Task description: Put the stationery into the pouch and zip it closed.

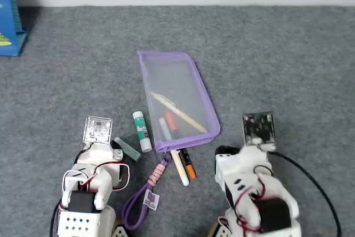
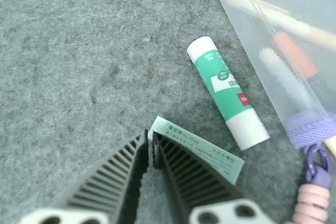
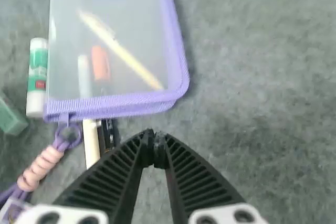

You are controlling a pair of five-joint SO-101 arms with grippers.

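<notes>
You're keeping both jaws pinched shut, empty: left jaws over the eraser (image 2: 202, 149) corner, probably lining up a pick, right jaws near the pouch (image 1: 176, 90) mouth. The glue stick (image 1: 142, 131) is lying just beside the pouch and the pens (image 1: 184, 166) are poking out, so zipping looks blocked.

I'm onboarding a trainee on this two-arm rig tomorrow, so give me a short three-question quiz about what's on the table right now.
1. True or false: the white-and-green glue stick lies inside the translucent purple-edged zip pouch.
2. Which item lies nearest the left gripper? A) the green rectangular eraser B) the orange pen C) the yellow pencil
3. Fill in: the right gripper is ____ (open or shut).

Key: 1 false, it lies on the carpet beside the pouch; 2 A; 3 shut.
</notes>
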